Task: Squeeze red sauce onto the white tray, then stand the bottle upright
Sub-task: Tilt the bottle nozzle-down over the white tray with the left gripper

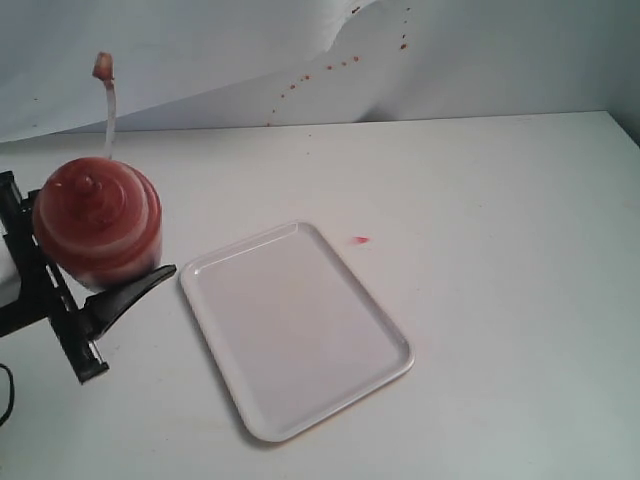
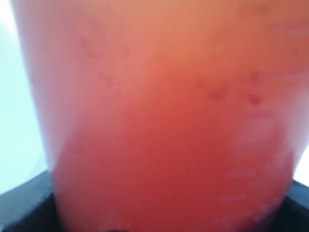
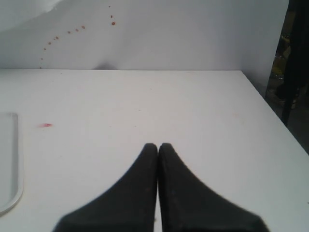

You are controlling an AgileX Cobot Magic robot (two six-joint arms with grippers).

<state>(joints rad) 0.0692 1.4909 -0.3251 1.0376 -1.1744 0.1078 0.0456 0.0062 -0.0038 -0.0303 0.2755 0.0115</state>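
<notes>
Table (image 1: 500, 180): ext view shows bottle (image 1: 98, 225) nozzle (image 1: 108, 105), L wrist just red blur.

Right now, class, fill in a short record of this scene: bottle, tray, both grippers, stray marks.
bottle: roughly upright, nozzle up, beside the white tray
left gripper: closed on the bottle
right gripper: shut, empty, above the table
white tray: bare, nothing red on it
stray marks: pink smear on table near tray; red specks on wall

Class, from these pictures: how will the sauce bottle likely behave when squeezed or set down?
The bottle looks translucent plastic, so probably soft and squeezable. It seems well filled with sauce, likely heavy for its size. Its long thin nozzle may flex.
</notes>
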